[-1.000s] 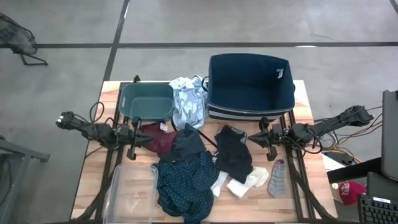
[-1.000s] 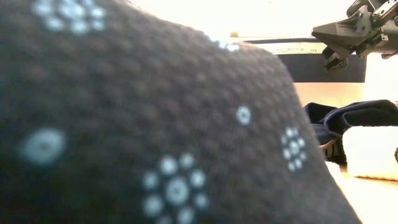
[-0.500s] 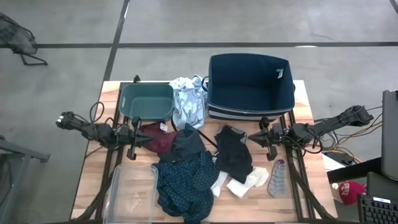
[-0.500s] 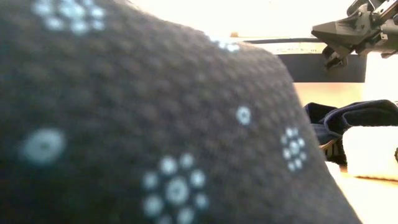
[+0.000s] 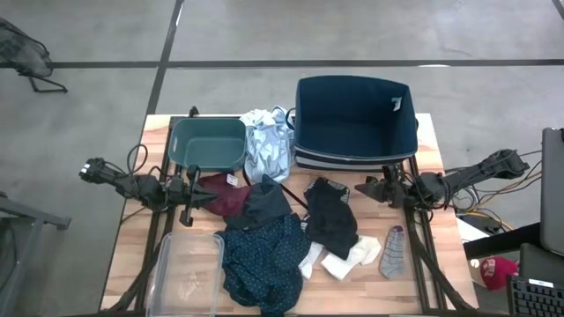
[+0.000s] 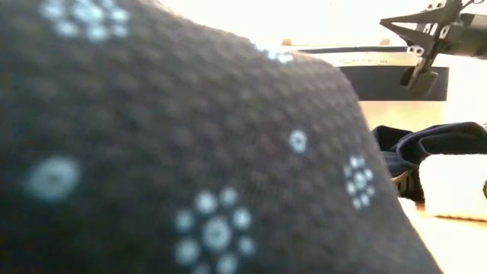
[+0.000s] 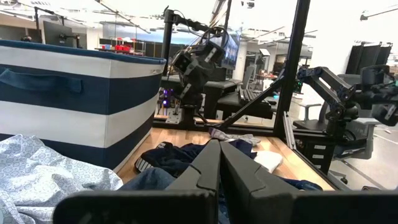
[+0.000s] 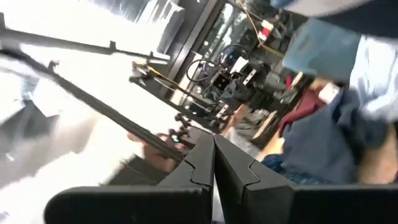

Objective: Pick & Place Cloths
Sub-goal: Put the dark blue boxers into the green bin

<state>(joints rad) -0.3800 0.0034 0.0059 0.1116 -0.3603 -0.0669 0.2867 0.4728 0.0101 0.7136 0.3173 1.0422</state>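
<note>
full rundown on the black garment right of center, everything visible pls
The black garment is soft, dark fabric lying crumpled and flat on the wooden table, in front of the navy bin. A pale band edges its far end. Its near edge lies against the white socks. The right gripper sits just beside its far right corner, jaws shut, not holding it.

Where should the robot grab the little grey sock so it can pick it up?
Probably at the middle of the grey sock, coming straight down from above. It lies flat and stretched out on the table, apart from the white socks, so nothing crowds it there. The right gripper, its fingers shut, is the nearer one.
</note>
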